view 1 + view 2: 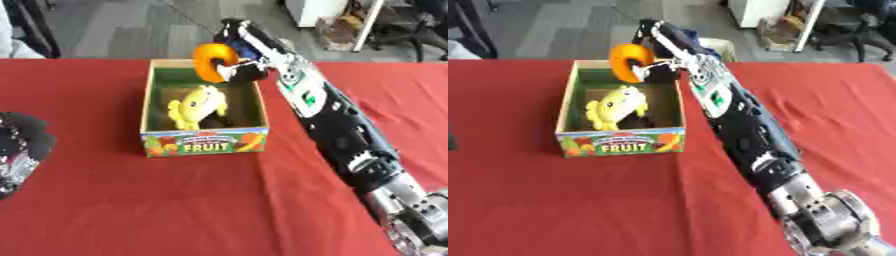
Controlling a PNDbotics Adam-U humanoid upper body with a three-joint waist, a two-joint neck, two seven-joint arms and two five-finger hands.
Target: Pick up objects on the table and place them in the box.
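Left hand (19,150): low at the left edge, held above the red tablecloth (175,200); finger state, cannot tell.
Box (205,142): mid-table, "FRUIT" on its front, yellow plush toy (198,106) inside.
Orange ring (213,61): up over the box's far side.
Right hand (246,60): fingers curled round that ring.

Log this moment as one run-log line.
right hand: shut on orange ring, above box far end | box: yellow plush toy inside | left hand: lower left, idle, fingers unclear
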